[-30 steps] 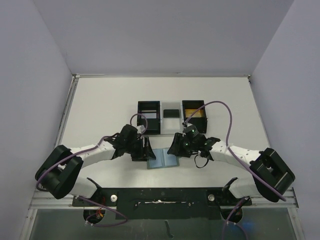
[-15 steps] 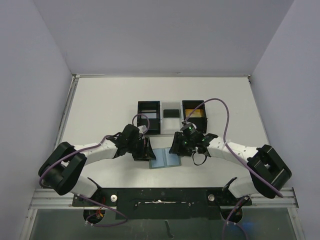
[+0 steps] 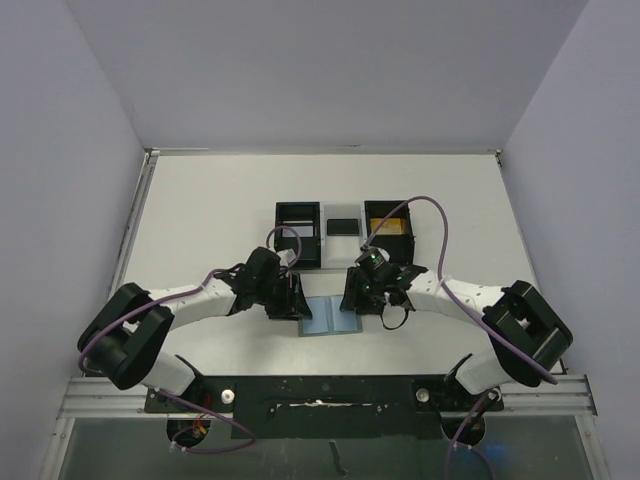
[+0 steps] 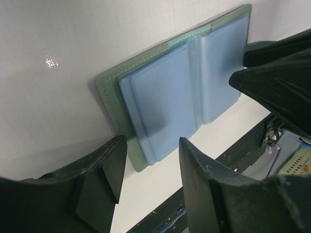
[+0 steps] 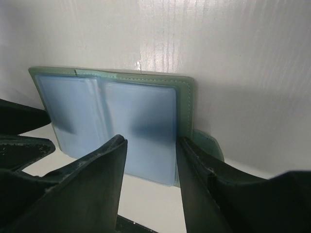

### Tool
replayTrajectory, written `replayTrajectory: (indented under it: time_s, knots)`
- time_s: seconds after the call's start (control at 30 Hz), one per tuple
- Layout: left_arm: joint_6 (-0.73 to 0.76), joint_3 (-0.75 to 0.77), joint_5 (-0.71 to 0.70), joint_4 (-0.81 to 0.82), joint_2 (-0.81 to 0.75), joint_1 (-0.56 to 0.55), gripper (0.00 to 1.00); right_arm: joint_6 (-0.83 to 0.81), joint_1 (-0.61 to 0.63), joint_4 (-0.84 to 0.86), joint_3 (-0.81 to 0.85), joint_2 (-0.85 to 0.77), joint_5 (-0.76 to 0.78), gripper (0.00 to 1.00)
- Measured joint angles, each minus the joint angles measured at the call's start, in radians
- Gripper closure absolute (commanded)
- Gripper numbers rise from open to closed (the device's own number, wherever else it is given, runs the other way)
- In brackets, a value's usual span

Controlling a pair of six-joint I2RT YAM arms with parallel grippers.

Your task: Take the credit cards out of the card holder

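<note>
White table [image 3: 200,220], near edge: card holder [image 3: 331,317] lying open and flat, pockets up, between left gripper [image 3: 298,300] and right gripper [image 3: 350,294]. Both jaws parted, clamping nothing; whether fingertips touch its edges is unclear.

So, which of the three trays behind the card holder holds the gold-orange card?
The rightmost black tray; the middle tray holds a black card.

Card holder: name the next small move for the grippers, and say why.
Probably close the left gripper and right gripper on the edges of the card holder. It lies open and flat, both pale blue pockets look empty, and a gold card and a black card already lie behind it. Both grippers are open over its opposite ends, holding nothing.
</note>
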Motion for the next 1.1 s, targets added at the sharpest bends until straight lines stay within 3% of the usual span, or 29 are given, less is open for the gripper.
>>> replayTrajectory:
  time_s: [0.23, 0.47, 0.6, 0.9, 1.1]
  knots:
    - [0.008, 0.003, -0.003, -0.006, 0.020, -0.005, 0.68, -0.013, 0.004, 0.005, 0.015, 0.017, -0.010, 0.78]
    - [0.008, 0.030, 0.000, -0.003, 0.051, -0.029, 0.71, 0.011, 0.017, 0.135, -0.008, 0.031, -0.110, 0.83]
    - [0.009, 0.034, -0.011, -0.009, 0.051, -0.030, 0.71, 0.017, 0.017, 0.129, -0.007, 0.031, -0.104, 0.72]
    - [0.010, 0.043, -0.031, -0.026, 0.051, -0.030, 0.70, -0.017, 0.017, -0.076, 0.076, -0.011, 0.051, 0.43]
    - [0.014, 0.060, -0.034, -0.035, 0.051, -0.030, 0.70, -0.024, 0.017, -0.116, 0.080, -0.021, 0.073, 0.39]
